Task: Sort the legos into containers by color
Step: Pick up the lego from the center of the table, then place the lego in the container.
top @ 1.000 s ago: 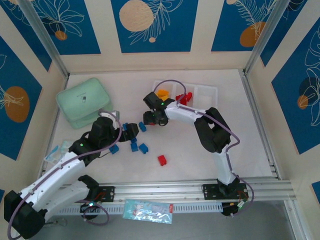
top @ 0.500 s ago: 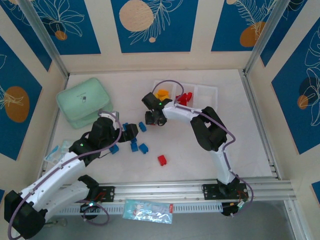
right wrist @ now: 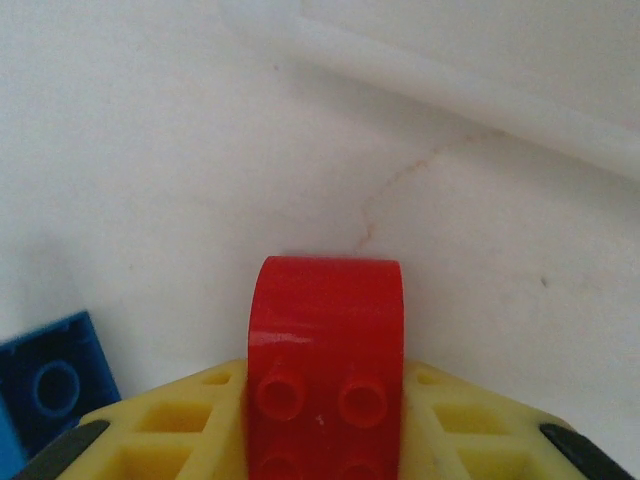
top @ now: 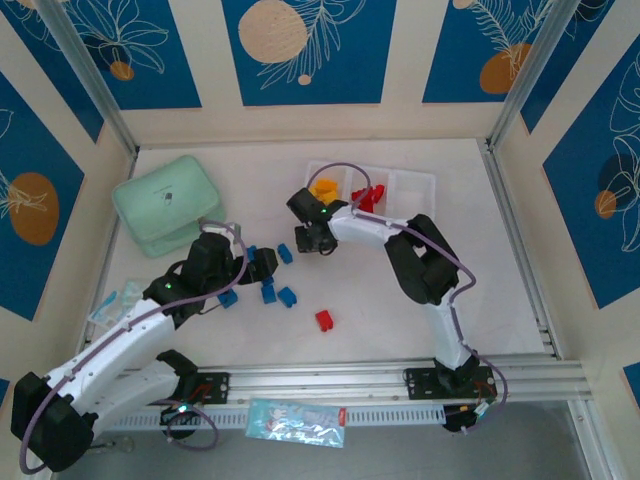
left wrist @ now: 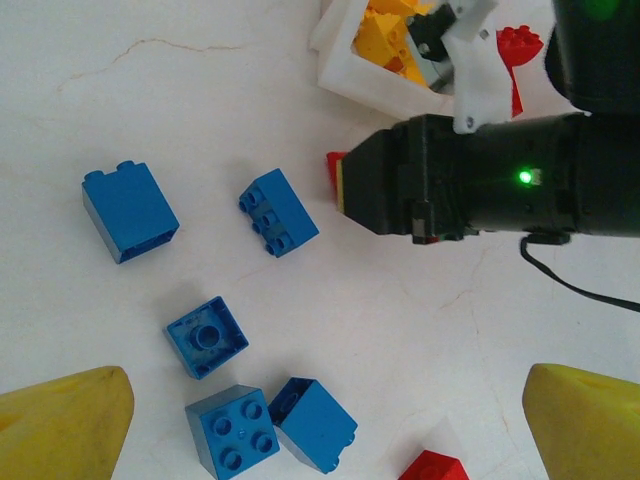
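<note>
Legos point(top: 268, 290) are partly sorted: yellow bricks point(top: 325, 187) sit in the left compartment of the tray point(top: 428, 178), red ones point(top: 368, 197) in the middle, and the right compartment looks bare. Blue bricks point(left wrist: 278, 211) are scattered on the table point(top: 500, 280) between the two arms, some studs up, some tipped over, mostly apart, two touching low in the left wrist view. A loose red brick point(top: 324, 320) lies well apart, nearer the bases. Right gripper point(top: 316, 240) is near the tray's left end on the near side, jaws closed on a red brick point(right wrist: 325, 335), pinched across its flat side walls, studs facing the wrist camera, front end poking past the fingers. Left gripper point(top: 262, 262) hovers over the blue cluster, yellow fingers point(left wrist: 62, 425) spread wide, nothing between them. Handling, as a judgement: the bricks are light, rigid and not fragile, but the smooth plastic will likely slip under a skewed pinch. Best hold is across two parallel flat walls, low on the body, not on the studs or a corner; tipped ones may skid if nudged. The held brick probably goes to the middle compartment, blue to the bare one. Mint-green box point(top: 165, 205) sits off to the left.
</note>
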### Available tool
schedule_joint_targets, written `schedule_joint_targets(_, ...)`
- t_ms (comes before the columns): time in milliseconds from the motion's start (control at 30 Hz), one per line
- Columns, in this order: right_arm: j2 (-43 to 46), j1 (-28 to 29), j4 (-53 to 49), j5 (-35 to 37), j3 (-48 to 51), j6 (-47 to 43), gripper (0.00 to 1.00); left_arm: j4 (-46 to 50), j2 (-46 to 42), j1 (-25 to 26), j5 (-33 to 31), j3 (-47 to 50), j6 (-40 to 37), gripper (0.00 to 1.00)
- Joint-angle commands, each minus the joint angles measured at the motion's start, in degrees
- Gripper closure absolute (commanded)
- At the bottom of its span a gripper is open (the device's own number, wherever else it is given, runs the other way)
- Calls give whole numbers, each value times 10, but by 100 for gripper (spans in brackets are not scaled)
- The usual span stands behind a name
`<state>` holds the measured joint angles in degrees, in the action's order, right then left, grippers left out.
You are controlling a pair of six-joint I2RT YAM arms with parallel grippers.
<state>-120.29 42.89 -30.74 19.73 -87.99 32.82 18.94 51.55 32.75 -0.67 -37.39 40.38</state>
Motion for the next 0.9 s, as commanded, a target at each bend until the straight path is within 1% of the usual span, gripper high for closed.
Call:
schedule_joint_targets(0,61,6,-2,4,24,-12,67,-4,-4,-7,7,-10,-8,1)
schedule_joint_targets(267,186,-9,-10,-2,94,-27,68,2,1,-7,29,-20,-5,1)
schedule_joint_targets(367,233,-35,-16,-12,112,-33,67,-8,11,-7,35,-24,-2,1)
schedule_joint_targets(433,248,-63,-31,-35,106,-41,67,-17,21,-6,44,-26,3,1)
schedule_joint_targets(467,252,-76,-39,-35,102,-46,67,-29,27,-6,51,-26,6,1)
schedule_joint_targets(533,258,-101,-46,-30,96,-56,67,-50,41,-4,64,-26,8,1)
schedule_joint_targets(633,252,-145,-47,-48,74,-69,67,-66,69,0,76,-35,13,1)
schedule_joint_targets(700,230,-172,-54,-55,48,-78,67,-77,90,5,82,-45,15,1)
schedule_joint_targets(867,164,-210,-55,-43,-17,-96,67,-106,138,17,95,-67,14,1)
